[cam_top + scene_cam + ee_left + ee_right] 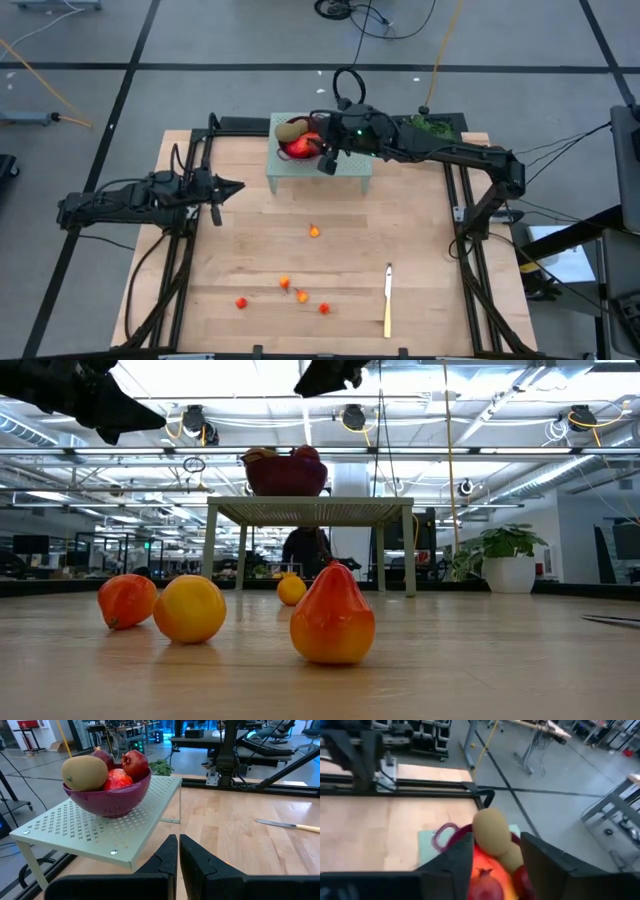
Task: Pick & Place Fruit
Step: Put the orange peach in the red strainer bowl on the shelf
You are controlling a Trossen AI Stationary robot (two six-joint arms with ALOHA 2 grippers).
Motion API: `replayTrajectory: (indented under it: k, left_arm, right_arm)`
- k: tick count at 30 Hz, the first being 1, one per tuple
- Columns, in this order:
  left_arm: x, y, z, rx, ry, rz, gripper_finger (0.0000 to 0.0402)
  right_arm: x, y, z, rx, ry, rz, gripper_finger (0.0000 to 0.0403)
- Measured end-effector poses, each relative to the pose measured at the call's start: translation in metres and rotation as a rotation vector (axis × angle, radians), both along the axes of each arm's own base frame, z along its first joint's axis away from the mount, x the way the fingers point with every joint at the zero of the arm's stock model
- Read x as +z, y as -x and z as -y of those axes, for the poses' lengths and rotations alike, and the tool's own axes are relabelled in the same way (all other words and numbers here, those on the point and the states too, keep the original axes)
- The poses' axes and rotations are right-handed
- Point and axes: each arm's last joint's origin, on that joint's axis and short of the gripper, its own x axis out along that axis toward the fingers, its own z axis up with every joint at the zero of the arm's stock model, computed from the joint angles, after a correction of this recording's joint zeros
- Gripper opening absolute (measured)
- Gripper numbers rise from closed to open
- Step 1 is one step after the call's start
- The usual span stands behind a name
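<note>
In the high view the right end effector (327,160) covers part of the bowl (297,150), hiding some fruit inside. The small orange pieces (285,283) near the worktop's front edge are too small to identify there.

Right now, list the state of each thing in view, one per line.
Purple bowl: upright on the green perforated stand, filled with fruit.
Kiwi: resting on the bowl's rim.
Pear-shaped fruit: upright on the table.
Knife: lying flat.
Left tool: shut, empty.
Right tool: open above the bowl.
</note>
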Motion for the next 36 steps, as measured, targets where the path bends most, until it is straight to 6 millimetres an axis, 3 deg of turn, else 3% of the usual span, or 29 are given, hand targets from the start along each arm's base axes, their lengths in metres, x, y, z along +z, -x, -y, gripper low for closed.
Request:
replayTrajectory:
  k: [12, 17, 24, 28, 30, 36]
  left_arm:
    - [0.000, 0.000, 0.000, -0.021, -0.016, -0.008, 0.0021]
    - [0.000, 0.000, 0.001, -0.044, -0.018, -0.008, 0.0021]
    - [0.000, 0.000, 0.001, -0.048, -0.013, -0.007, 0.0021]
    - [0.000, 0.000, 0.002, -0.073, -0.008, -0.007, 0.0021]
    - [0.000, -0.001, 0.003, -0.092, 0.001, -0.005, 0.0021]
    - [0.000, -0.001, 0.004, -0.125, 0.046, 0.010, 0.0021]
  right_arm:
    - [0.013, 0.020, -0.016, 0.007, -0.069, -0.013, 0.0006]
    - [0.016, 0.027, -0.019, 0.004, -0.090, -0.030, 0.0005]
    - [0.004, 0.038, -0.025, 0.088, -0.228, -0.172, 0.0001]
    - [0.000, 0.051, -0.038, 0.085, -0.280, -0.255, 0.0001]
    - [-0.002, 0.054, -0.045, 0.107, -0.277, -0.237, 0.0001]
    - [-0.013, 0.089, -0.061, 0.127, -0.309, -0.114, 0.0000]
